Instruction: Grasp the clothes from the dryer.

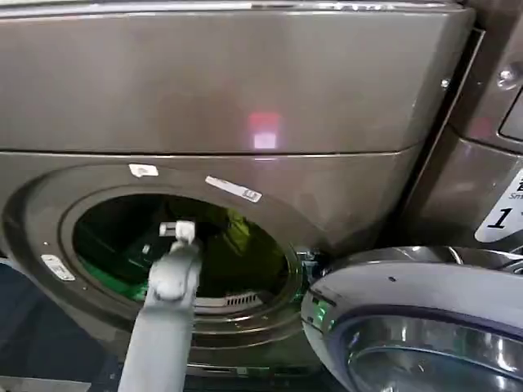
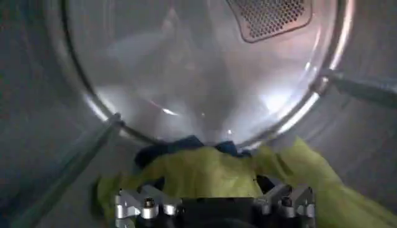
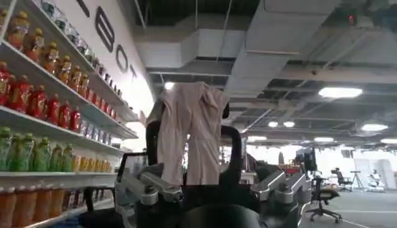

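Left gripper (image 2: pixel 214 207) is found inside the dryer (image 1: pixel 245 90), jaws spread wide and nothing held, poised just above the clothes (image 2: pixel 211 176), so the reach is judged done and the grasp outstanding; a crumpled yellow-green heap is noted on the drum floor.

Left arm (image 1: pixel 163 318) extended fwd, wrist raised. Left gripper (image 2: pixel 214 201): fingers spread apart, nothing between. Right gripper (image 3: pixel 214 186): fingers apart, aimed upward.

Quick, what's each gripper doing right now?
Left gripper: open, inside the dryer, over the clothes.
Right gripper: open, holding nothing.
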Available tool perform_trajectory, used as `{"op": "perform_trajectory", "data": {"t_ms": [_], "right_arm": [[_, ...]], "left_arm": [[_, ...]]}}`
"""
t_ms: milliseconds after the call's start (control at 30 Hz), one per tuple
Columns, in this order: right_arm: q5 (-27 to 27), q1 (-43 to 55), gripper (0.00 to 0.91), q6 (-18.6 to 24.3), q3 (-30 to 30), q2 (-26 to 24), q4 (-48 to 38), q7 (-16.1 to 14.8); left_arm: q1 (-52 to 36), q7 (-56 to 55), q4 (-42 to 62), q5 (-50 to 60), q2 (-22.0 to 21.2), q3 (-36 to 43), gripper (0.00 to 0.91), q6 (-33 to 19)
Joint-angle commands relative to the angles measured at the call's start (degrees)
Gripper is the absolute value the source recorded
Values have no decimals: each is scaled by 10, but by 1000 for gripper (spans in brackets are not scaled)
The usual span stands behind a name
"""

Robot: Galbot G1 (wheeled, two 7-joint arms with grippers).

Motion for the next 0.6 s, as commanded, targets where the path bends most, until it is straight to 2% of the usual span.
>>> {"op": "perform_trajectory", "data": {"t_ms": [33, 133, 400, 600], "right_arm": [[0, 1, 907, 1, -1, 0, 1, 0], [1, 7, 907, 0, -4, 6, 6, 0], [-4, 11, 907, -1, -13, 7, 8, -1], [-6, 11, 907, 0, -17, 13, 6, -2]], "left_arm": [[-30, 188, 24, 151, 8, 14, 907, -196], [-35, 236, 30, 79, 14, 19, 907, -193], [-44, 230, 57, 79, 19, 20, 907, -188], [-60, 231, 99, 26, 23, 19, 907, -187]]}}
